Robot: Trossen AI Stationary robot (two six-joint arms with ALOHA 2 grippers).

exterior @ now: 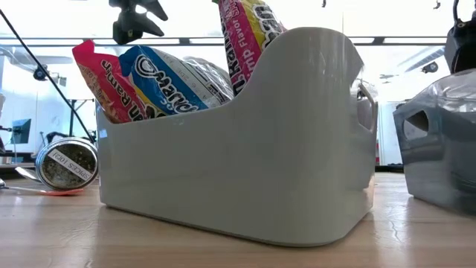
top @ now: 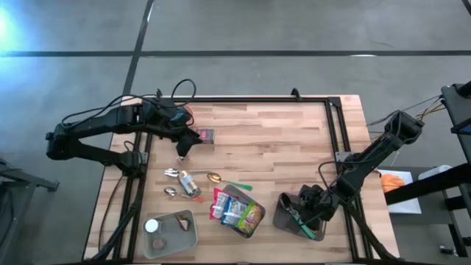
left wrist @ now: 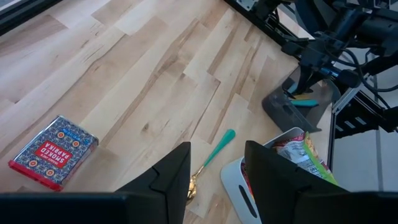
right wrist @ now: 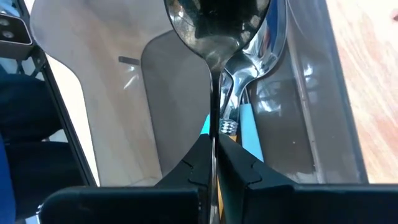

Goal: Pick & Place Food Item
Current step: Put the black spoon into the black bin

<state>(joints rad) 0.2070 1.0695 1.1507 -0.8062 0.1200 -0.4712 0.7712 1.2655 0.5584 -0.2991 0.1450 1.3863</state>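
Note:
A white bin (top: 256, 221) near the table's front middle holds several bright snack packets (exterior: 160, 78). A red-and-blue paprika tin (left wrist: 55, 151) lies flat at the far left. A small spice jar (top: 190, 184) lies on its side beside loose spoons. My left gripper (left wrist: 217, 152) hovers open above the table near the tin, with nothing between its fingers. My right gripper (right wrist: 216, 140) reaches down into a dark grey utensil holder (top: 288, 213) at the front right and is shut on a metal spoon (right wrist: 217, 25). My right gripper pinches the spoon's thin handle (right wrist: 215, 127) between its two fingers, close below the bowl. The fingers slant down from above into the holder and lie along the handle. The spoon's bowl (right wrist: 217, 28) points ahead of the fingers, down inside the holder, beside other utensils.
A teal-handled spoon (left wrist: 214, 149) and two more spoons (top: 173, 174) lie left of the bin. A clear tray (top: 171, 234) with small items stands at the front left. A teal handle (right wrist: 252, 134) and more cutlery fill the holder. Bare wood spans the far middle.

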